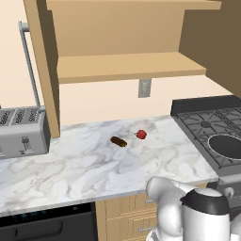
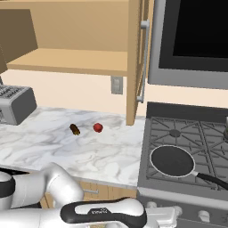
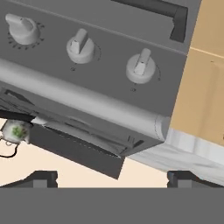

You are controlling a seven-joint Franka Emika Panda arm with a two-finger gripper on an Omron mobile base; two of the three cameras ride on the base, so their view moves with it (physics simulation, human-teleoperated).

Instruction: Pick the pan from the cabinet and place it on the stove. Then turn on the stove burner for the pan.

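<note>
The dark pan [image 2: 173,161] sits on the front left burner of the black stove [image 2: 178,129], its thin handle [image 2: 213,180] pointing right. It also shows at the right edge of the left base view as the pan [image 1: 227,146] on the stove [image 1: 207,123]. The tan cabinet [image 1: 127,66] stands open with a bare wooden shelf [image 2: 71,60]. My gripper [image 3: 113,181] is open and holds nothing, its fingertips [image 3: 41,178] wide apart. It faces the stove's silver front from close by, the picture rolled over, with three round knobs [image 3: 141,65] in a row ahead.
A toaster [image 1: 22,132] stands at the counter's left. A small brown item [image 1: 118,141] and a red one [image 1: 141,134] lie on the marble counter [image 1: 84,164]. The open cabinet door [image 2: 136,62] hangs beside the stove. Wood drawers [image 3: 205,87] adjoin the stove front.
</note>
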